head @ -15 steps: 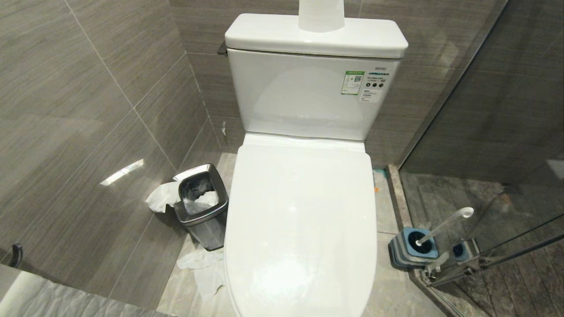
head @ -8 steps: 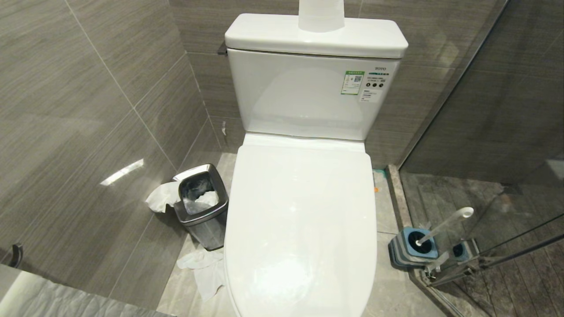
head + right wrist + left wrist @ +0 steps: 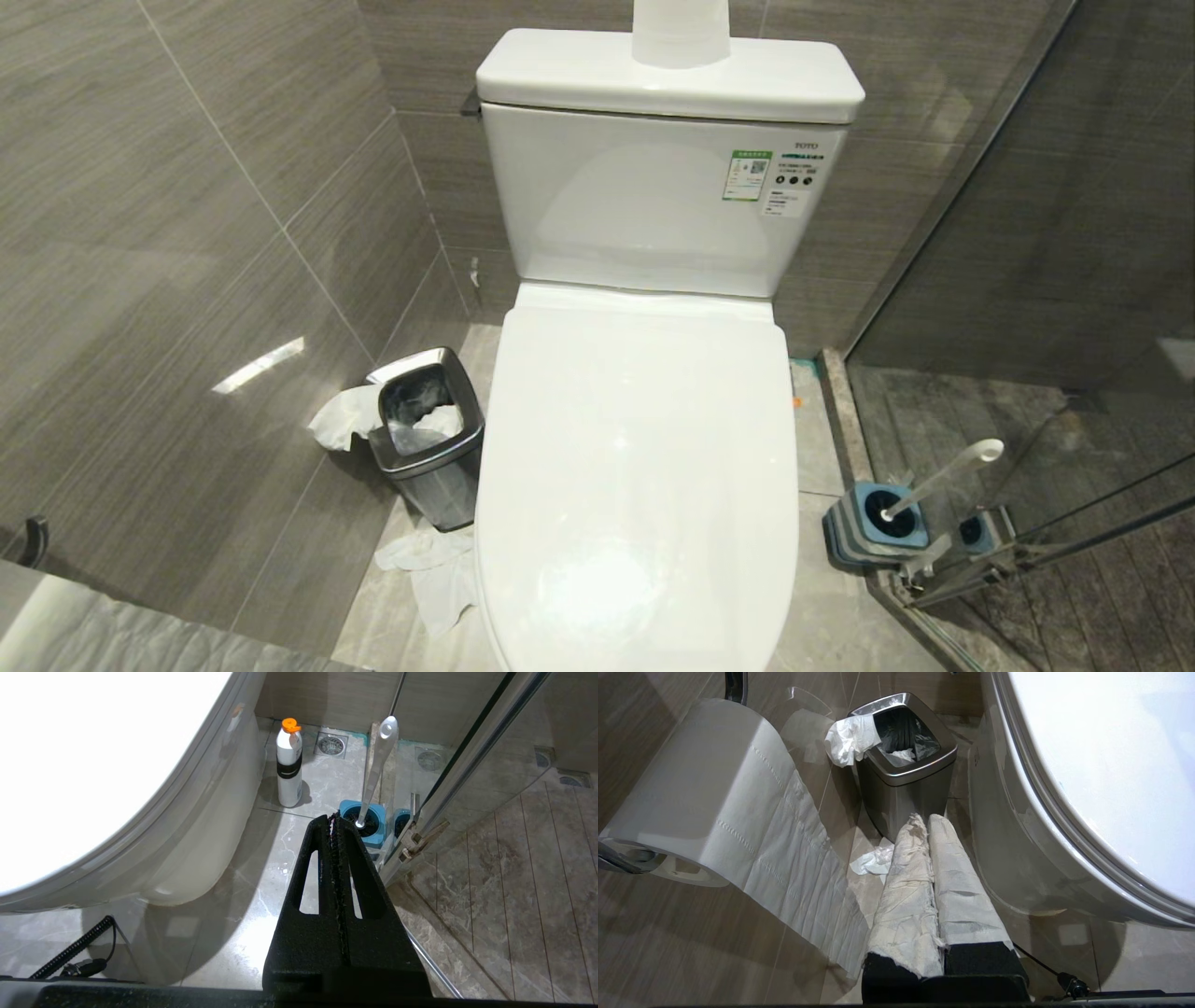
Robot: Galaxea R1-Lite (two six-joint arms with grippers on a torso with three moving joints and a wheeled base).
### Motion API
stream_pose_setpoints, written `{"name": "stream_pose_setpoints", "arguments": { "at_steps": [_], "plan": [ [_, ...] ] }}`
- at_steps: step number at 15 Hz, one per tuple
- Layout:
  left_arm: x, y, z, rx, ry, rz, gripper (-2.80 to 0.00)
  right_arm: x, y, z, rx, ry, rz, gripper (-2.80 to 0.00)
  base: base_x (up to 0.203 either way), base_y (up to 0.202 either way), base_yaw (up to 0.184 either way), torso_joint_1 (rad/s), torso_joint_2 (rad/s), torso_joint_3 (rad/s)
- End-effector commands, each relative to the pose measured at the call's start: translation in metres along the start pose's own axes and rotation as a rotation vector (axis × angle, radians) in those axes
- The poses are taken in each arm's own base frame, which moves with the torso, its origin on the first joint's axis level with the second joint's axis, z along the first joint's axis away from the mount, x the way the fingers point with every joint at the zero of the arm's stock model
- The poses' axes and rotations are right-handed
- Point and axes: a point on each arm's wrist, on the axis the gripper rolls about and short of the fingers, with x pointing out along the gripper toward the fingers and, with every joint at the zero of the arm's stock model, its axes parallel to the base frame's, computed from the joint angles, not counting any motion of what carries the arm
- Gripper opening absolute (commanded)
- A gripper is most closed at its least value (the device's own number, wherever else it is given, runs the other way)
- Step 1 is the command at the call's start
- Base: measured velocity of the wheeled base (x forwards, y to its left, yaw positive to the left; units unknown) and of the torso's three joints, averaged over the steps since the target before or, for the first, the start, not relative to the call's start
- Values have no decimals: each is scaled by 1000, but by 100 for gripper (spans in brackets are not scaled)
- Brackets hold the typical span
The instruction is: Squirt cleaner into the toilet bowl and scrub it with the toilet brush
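Note:
The toilet's white lid (image 3: 639, 467) is down, so the inside of the toilet bowl is hidden; only its outer wall (image 3: 1008, 858) (image 3: 201, 826) shows. What looks like a bottle of cleaner is in view. The toilet brush (image 3: 943, 478) leans in its grey holder with a blue top (image 3: 878, 527) on the floor right of the toilet, by the glass. My left gripper (image 3: 927, 819) hangs low left of the bowl, its white-wrapped fingers shut on nothing. My right gripper (image 3: 332, 817) hangs right of the bowl, black fingers shut and empty, short of the brush handle (image 3: 376, 770). Neither gripper shows in the head view.
A white bottle with an orange cap (image 3: 289, 765) stands on the floor beside the bowl. A steel waste bin (image 3: 429, 434) with tissue sits left of the toilet, loose paper (image 3: 434, 569) near it. A toilet roll (image 3: 705, 798) hangs on the left wall. A glass partition (image 3: 1074, 233) closes the right.

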Motion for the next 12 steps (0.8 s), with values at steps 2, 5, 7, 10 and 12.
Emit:
{"name": "stream_pose_setpoints", "arguments": {
  "at_steps": [2, 5, 7, 10, 12],
  "plan": [
    [0, 0, 0, 0, 1, 0, -280, 0, 0, 0, 0, 1, 0, -280, 0, 0, 0, 0, 0, 0],
    [0, 0, 0, 0, 1, 0, -280, 0, 0, 0, 0, 1, 0, -280, 0, 0, 0, 0, 0, 0],
    [0, 0, 0, 0, 1, 0, -280, 0, 0, 0, 0, 1, 0, -280, 0, 0, 0, 0, 0, 0],
    [0, 0, 0, 0, 0, 0, -280, 0, 0, 0, 0, 1, 0, -280, 0, 0, 0, 0, 0, 0],
    [0, 0, 0, 0, 1, 0, -280, 0, 0, 0, 0, 1, 0, -280, 0, 0, 0, 0, 0, 0]
  ]
}}
